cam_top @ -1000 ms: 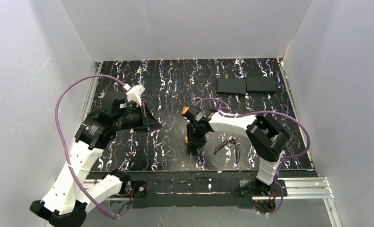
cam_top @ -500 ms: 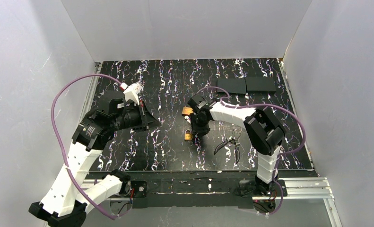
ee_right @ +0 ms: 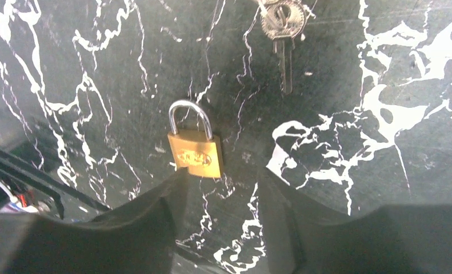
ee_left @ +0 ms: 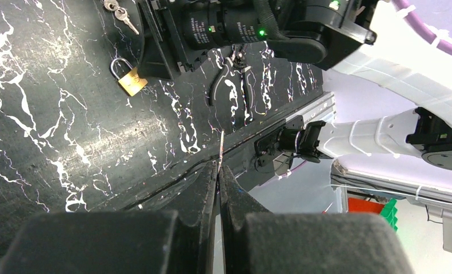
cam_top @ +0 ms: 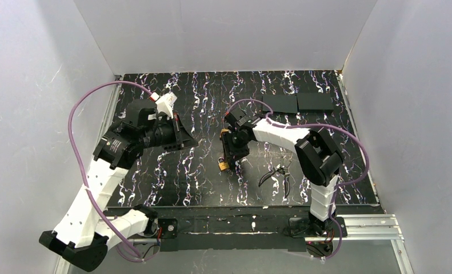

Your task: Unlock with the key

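Jaws of my right gripper stand wide apart with nothing held between the pads. The gripper hangs low over the table, tips pointing down at the black marbled top.

Brass padlock: lies flat just ahead of the gap between my right fingers. Its shackle is seated in the body and points away from me. The body sits close to the finger on the left of the right wrist view; I cannot tell whether they touch.

The key: lies flat on the table beyond the padlock, off to the right in that view and apart from it. Its rounded head is at the far edge of the picture and its blade points back toward my fingers. In the top view my right wrist hides it, and the padlock shows just at the near side of that gripper.

Left gripper: jaws drawn almost together, only a hairline slit between them. It is raised over the left half of the table, well apart from padlock and key, and faces the right arm.

Black-handled pliers: on the table to the right of the padlock, not touching it.
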